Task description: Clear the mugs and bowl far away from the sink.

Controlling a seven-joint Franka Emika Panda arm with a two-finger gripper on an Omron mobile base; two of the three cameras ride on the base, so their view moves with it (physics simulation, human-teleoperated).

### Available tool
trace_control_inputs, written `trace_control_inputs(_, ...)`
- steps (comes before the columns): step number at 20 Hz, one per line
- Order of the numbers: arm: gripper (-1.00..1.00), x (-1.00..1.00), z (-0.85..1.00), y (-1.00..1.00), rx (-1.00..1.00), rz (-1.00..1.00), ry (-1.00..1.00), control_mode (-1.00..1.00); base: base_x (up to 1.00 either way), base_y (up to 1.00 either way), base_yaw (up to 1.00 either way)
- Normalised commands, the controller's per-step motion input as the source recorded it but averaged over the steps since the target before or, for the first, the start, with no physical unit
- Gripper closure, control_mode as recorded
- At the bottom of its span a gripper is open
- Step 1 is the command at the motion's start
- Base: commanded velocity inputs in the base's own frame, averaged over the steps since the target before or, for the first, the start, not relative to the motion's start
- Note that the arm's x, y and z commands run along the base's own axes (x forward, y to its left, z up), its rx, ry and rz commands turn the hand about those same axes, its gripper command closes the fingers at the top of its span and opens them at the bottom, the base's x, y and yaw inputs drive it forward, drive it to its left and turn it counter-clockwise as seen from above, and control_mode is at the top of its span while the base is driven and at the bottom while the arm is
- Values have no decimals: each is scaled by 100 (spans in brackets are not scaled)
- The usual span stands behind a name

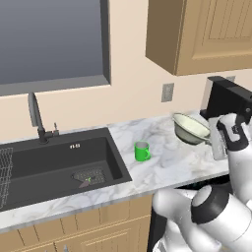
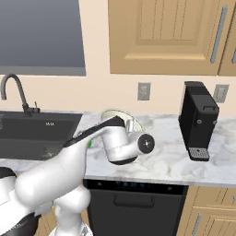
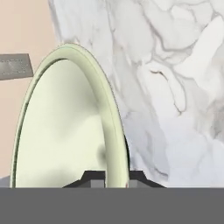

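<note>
Bowl (image 1: 191, 129): tilted and lifted clear of the bench (image 1: 162, 162), well right of the sink (image 1: 54, 165); its rim runs between the fingers in the hand view.
Fingers (image 3: 114, 176): clenched on the bowl's rim (image 3: 116, 144), one tip inside the wall and one outside.
Why the tilt: a pinch on one side of the rim lets the wide bowl hang at an angle; likely it is being carried away from the sink, toward the coffee machine (image 2: 198, 120).
Green mug (image 1: 142, 151): upright on the bench, just right of the sink's edge, apart from the bowl. It looks not yet cleared.
Navy mug: I cannot place it.
Sink: dark basin with a faucet (image 1: 35, 115) behind it and a wire rack (image 1: 5, 172) cut off at the left edge.
Hidden: in the right base view the arm covers most of the bowl and nearly all of the green mug.
Hard to tell: how high the bowl hangs above the bench.
</note>
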Motion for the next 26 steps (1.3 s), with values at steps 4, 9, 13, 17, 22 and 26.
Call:
trace_control_inputs(4, 100, -92, 69, -1, 0, -9, 39, -100, 0, 0, 0)
trace_control_inputs(9, 100, -80, 57, 0, 0, -5, 23, -100, 0, 0, 0)
trace_control_inputs(13, 100, -46, 29, 48, -16, 0, -13, -100, 0, 0, 0)
trace_control_inputs(17, 100, -37, 22, 62, -29, 2, -38, -100, 0, 0, 0)
trace_control_inputs(22, 100, -44, 33, 40, -20, 1, -24, -100, 0, 0, 0)
trace_control_inputs(26, 100, -41, 43, 17, -3, -4, 12, -100, 0, 0, 0)
